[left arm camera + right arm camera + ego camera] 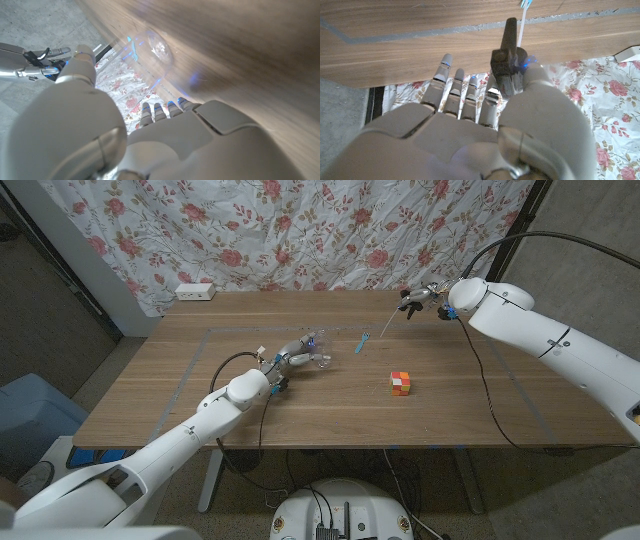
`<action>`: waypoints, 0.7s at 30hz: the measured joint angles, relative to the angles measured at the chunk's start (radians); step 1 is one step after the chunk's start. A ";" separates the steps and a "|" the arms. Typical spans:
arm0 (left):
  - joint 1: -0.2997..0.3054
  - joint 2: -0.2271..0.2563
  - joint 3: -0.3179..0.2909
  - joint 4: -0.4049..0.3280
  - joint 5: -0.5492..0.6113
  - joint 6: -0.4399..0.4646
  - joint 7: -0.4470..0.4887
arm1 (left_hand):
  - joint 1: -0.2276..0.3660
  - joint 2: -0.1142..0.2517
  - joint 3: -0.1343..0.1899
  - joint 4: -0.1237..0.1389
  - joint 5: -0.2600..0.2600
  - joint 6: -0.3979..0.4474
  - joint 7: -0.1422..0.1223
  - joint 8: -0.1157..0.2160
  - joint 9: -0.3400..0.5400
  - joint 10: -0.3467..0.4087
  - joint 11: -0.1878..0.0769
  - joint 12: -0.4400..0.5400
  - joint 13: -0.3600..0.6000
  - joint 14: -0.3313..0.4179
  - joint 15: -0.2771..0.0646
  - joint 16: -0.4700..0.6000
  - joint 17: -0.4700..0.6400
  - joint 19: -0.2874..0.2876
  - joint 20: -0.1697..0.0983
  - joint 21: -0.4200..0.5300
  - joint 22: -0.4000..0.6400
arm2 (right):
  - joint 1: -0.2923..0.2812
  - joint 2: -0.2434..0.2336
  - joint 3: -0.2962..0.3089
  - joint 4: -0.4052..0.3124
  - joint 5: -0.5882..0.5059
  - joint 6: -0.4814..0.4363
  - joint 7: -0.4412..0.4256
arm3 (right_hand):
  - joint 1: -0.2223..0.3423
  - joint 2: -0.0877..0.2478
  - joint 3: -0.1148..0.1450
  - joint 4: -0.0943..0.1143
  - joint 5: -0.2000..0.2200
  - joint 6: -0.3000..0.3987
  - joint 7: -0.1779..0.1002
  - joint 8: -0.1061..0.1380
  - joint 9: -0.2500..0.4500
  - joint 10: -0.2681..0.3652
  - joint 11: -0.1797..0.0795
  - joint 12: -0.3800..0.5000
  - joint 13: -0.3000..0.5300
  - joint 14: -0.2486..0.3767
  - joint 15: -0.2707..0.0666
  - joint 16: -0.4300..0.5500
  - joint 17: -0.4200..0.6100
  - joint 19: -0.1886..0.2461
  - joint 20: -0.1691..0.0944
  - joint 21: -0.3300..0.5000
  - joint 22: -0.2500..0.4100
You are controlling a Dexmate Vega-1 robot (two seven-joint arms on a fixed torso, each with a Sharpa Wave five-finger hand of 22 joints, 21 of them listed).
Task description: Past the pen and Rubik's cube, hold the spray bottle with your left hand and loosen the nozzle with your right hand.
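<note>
in the lower left of the head frame the left arm is reaching in, and just left of centre the left hand (290, 362) is open beside the clear spray bottle (308, 346), which is lying tilted toward the upper right. the left wrist view is showing the bottle's clear body (150, 50) against the fingers. a little right of it, at centre, the blue pen (361, 344) is lying on the table (180, 380), and the rubik's cube (401, 382) is sitting to the lower right of it. farther up, in the upper right, the right hand (420, 299) is pinching the black nozzle (507, 55), its thin white tube (389, 322) trailing down toward the pen.

the nozzle looks already free of the bottle, so the likely risks are the clear bottle slipping or spilling while the left hand is open, and the dangling tube snagging the pen. open wood is lying around both hands; the table's far edge is running near the right hand.
</note>
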 measured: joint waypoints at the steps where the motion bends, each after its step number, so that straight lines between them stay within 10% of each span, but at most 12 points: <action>1: 0.000 0.002 -0.002 -0.002 -0.003 -0.004 -0.004 | -0.008 -0.002 0.000 0.000 0.000 -0.004 0.004 0.000 0.000 -0.005 0.002 0.000 0.000 -0.008 -0.002 0.000 0.000 0.000 0.000 0.000 0.000 | 0.000 0.000 0.000 0.000 0.001 -0.002 -0.001 | 0.000 0.000 0.000 0.000 0.000 0.000 0.000 0.000 0.000 0.000 0.000 0.000 0.000 0.000 0.000 0.000 0.000 0.000 0.000 0.000 0.000; 21: 0.025 0.031 -0.037 -0.074 -0.055 -0.023 -0.046 | -0.072 0.009 -0.015 0.009 0.000 -0.096 0.036 -0.004 0.000 -0.089 0.039 0.000 0.000 -0.019 0.031 0.000 0.000 0.000 0.000 0.004 0.000 | -0.003 -0.003 0.000 -0.009 0.009 -0.017 -0.012 | 0.000 0.000 -0.001 -0.001 0.001 0.000 0.000 -0.003 0.000 0.000 0.000 0.000 0.000 0.000 0.000 0.000 0.000 0.000 0.000 0.000 0.000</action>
